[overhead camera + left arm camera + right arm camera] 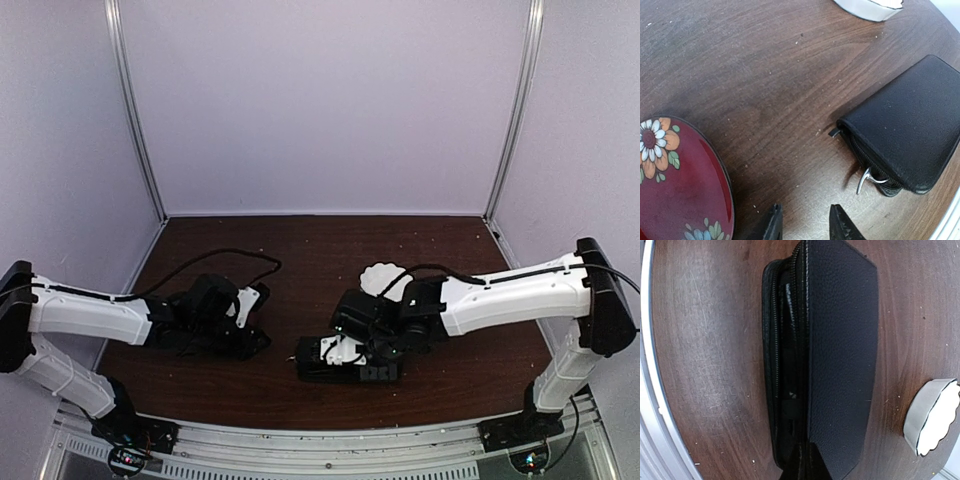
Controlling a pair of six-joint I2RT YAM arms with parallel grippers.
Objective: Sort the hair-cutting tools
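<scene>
Inside the black zip case (840,340), by best guess, hair-cutting tools mostly hidden (only bits of silvery metal show at the zipper (769,365)). At its end, right gripper (802,462), grip impossible to tell; left gripper (805,225) spread, empty, near flowered plate (680,195). Opening stage: needs the case spread wide next.

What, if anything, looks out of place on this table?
Only the case: it gapes open along one unzipped long side, showing a dark gap. Nothing looks spilled or broken.
</scene>
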